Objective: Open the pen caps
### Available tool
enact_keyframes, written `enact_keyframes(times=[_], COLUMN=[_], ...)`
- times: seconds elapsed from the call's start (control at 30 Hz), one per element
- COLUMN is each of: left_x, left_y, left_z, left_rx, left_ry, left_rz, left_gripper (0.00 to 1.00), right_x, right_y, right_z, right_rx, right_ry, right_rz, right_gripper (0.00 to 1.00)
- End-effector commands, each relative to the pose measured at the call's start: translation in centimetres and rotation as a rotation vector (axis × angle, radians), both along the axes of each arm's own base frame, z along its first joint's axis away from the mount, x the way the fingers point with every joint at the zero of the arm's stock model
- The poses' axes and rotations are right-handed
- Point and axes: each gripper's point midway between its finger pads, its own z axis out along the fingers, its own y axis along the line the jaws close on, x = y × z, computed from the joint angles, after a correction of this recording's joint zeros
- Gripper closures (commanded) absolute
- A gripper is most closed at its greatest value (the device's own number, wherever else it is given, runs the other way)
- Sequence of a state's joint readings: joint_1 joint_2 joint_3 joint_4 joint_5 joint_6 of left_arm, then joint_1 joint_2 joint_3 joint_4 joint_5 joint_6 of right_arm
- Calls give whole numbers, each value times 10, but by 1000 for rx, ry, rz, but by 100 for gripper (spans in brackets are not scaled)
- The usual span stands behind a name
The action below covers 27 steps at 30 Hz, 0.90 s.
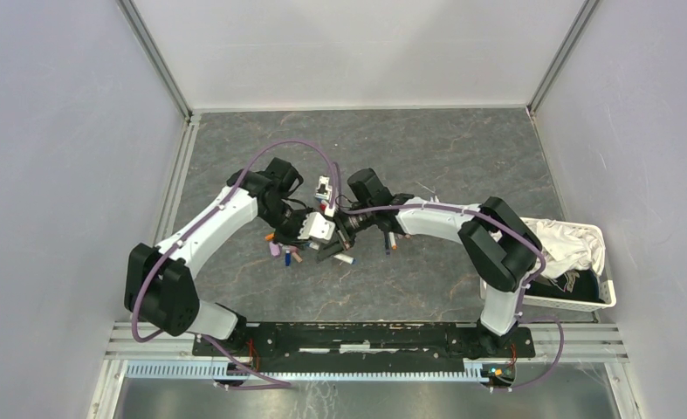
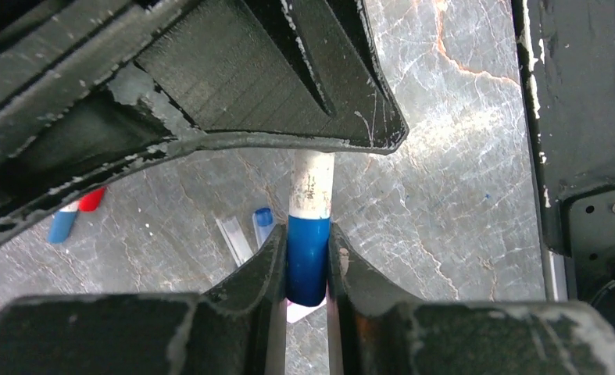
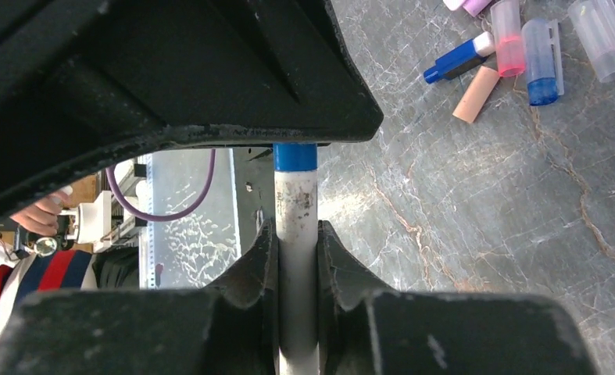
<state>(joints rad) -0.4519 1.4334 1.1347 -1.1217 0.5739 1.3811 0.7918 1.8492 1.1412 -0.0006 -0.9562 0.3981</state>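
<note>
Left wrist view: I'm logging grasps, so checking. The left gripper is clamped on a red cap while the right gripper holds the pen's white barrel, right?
Not quite: the cap in the left gripper is blue, not red, as the left wrist view shows. The right gripper does hold the white barrel.

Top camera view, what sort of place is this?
Probably a lab robot test cell: plain walls with aluminium framing box in the table, two arms are bolted to a rail at its near edge, and pens lie scattered.

No readable text, label, brand or number shows anywhere.
</note>
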Motion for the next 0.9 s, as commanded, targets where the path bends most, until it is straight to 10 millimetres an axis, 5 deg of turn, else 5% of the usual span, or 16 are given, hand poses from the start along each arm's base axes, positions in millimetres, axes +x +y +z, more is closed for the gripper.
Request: enact_keyframes(times=[0.0,0.23,0.43,0.7,0.87], left_x=[15,66,86,104,113], left_y=[16,60,68,45,42], left_z=[3,5,-8,-38,-62], left_rx=[62,121,144,50,65], left_ry=[-93,-173,-166,-58,9], left_rz=[16,139,195,364,417], left_gripper=[98,98,98,93,83], right_x=[6,-15,-10,81,110], right_y=[-15,-59,-75,-119,-134], right_z=[-1,-26,-30,-51,-55], right_rx=[4,-72,-118,-405,-461], right_ry=[-31,-30,-58,-275,-328], right_rz=[-58,-63,-83,-543,-753], right_gripper=[100,100,100,100,100])
